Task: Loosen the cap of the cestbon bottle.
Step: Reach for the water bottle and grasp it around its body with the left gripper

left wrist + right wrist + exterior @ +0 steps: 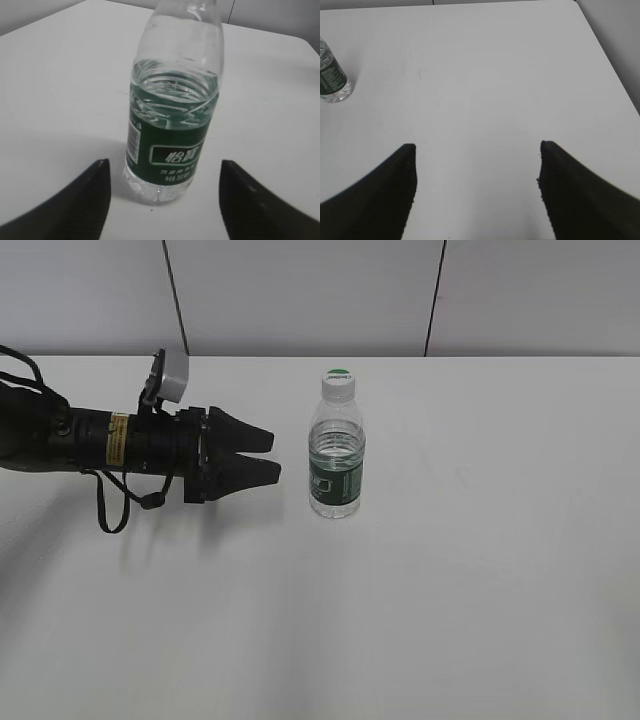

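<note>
The cestbon bottle (337, 456) stands upright near the middle of the white table, clear with a dark green label. Its white cap (338, 383) with a green patch on top is screwed on. My left gripper (272, 456) is open, low over the table just left of the bottle, fingers pointing at the label band without touching it. In the left wrist view the bottle (172, 125) rises close ahead, centred between the two black fingers of the left gripper (164, 167); the cap is cut off above. My right gripper (476, 150) is open over bare table, with the bottle (332, 77) far off at the upper left.
A white table (480, 570) spreads to the right and front of the bottle. A grey panelled wall (300, 290) runs behind its far edge. The right wrist view shows the table's right edge (610, 60).
</note>
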Tool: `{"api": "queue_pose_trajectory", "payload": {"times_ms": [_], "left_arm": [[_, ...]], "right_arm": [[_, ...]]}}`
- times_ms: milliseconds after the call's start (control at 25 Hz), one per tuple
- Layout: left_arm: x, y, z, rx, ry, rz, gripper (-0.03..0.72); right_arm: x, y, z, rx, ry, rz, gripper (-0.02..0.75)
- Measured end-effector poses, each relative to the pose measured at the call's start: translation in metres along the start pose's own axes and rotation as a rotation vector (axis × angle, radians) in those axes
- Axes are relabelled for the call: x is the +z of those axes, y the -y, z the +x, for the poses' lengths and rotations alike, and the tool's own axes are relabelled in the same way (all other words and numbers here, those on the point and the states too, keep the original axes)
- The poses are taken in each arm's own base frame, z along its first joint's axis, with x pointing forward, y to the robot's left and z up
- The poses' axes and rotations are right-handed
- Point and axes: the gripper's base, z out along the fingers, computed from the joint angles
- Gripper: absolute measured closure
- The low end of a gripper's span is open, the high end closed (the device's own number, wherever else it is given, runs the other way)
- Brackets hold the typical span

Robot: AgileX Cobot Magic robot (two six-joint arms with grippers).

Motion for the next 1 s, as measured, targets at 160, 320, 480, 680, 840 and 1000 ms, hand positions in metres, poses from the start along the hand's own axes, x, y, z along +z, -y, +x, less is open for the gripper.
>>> {"api": "queue_pose_trajectory", "payload": {"times_ms": [160, 320, 480, 680, 840, 1000], "left_arm": [[0.011, 0.006, -0.002, 0.008, -0.002, 0.030, 0.145], [0.026, 0.015, -0.004, 0.018, -0.018, 0.059, 0.082], [0.034, 0.015, -0.005, 0.008, -0.033, 0.018, 0.043], [0.035, 0.009, -0.007, -0.006, -0.011, -0.050, 0.016], [0.038, 0.007, -0.002, -0.017, 0.000, -0.060, 0.014], [0.045, 0.006, 0.014, -0.070, 0.022, -0.060, 0.013]], "right_arm": [[0.000, 0.000, 0.000, 0.000, 0.000, 0.000, 0.162], [0.000, 0.000, 0.000, 0.000, 0.000, 0.000, 0.162], [0.000, 0.000, 0.000, 0.000, 0.000, 0.000, 0.162], [0.000, 0.000, 0.000, 0.000, 0.000, 0.000, 0.162], [0.000, 0.000, 0.000, 0.000, 0.000, 0.000, 0.162], [0.000, 0.000, 0.000, 0.000, 0.000, 0.000, 0.162]]}}
